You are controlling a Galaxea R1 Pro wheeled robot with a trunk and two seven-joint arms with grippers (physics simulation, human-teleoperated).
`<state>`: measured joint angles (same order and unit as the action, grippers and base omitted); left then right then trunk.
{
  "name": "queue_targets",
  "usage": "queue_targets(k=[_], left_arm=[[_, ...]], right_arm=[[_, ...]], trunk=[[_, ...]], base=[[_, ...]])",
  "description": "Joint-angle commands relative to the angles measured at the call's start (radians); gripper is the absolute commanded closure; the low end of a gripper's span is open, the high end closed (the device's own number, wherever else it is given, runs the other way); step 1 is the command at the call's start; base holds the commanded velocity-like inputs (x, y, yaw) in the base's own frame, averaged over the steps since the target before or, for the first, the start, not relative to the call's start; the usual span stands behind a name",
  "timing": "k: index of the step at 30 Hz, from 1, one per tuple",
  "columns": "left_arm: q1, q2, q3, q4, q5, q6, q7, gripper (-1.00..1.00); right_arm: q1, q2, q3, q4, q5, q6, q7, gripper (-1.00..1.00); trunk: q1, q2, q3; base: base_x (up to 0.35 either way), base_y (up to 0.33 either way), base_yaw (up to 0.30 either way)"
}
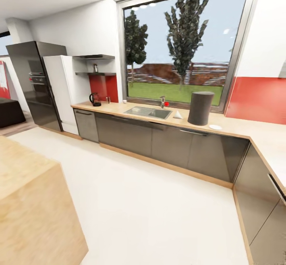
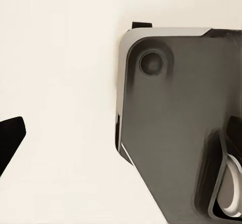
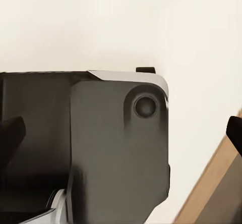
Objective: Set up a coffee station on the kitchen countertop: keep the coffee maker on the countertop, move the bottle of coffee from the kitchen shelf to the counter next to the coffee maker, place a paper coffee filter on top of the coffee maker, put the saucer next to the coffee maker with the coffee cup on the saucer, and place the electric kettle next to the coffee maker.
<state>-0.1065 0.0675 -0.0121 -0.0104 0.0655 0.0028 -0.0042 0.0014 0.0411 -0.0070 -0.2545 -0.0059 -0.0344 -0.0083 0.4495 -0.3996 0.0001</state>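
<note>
Head view: coffee maker (image 1: 200, 108) on the desk (image 1: 246, 129) ahead-right, saucer (image 1: 215, 127) just beside it; kettle (image 1: 94, 99) far left, shelf (image 1: 95, 73) above it. All well out of reach.
Wrist views: robot base (image 2: 176, 133) over floor; fingers' state — cannot tell.

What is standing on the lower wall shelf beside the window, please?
On the lower shelf one small dark object stands upright; it is too small to identify, though it may be the coffee bottle. The upper shelf hangs above it. What lies further back is hidden.
</note>
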Motion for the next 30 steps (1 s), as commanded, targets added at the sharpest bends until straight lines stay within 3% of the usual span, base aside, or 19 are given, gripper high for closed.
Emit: queue_targets(k=[1, 20, 30], left_arm=[[0.000, 0.000, -0.001, 0.000, 0.007, 0.000, 0.000, -1.00], [-0.001, 0.001, 0.000, 0.000, 0.005, 0.002, -0.001, -1.00], [-0.001, 0.001, 0.000, 0.000, 0.005, 0.000, 0.001, -1.00]], right_arm=[[0.000, 0.000, -0.001, 0.000, -0.001, -0.002, -0.001, -1.00], [0.000, 0.002, -0.001, 0.001, 0.000, -0.002, -0.001, -1.00], [0.000, 0.002, 0.001, 0.007, 0.003, -0.005, -0.002, -1.00]], trunk=[[0.001, 0.000, 0.000], [0.001, 0.000, 0.000], [0.001, 0.000, 0.000]], base=[[0.179, 0.000, -0.241], [0.294, 0.000, -0.259], [0.338, 0.000, -0.023]])
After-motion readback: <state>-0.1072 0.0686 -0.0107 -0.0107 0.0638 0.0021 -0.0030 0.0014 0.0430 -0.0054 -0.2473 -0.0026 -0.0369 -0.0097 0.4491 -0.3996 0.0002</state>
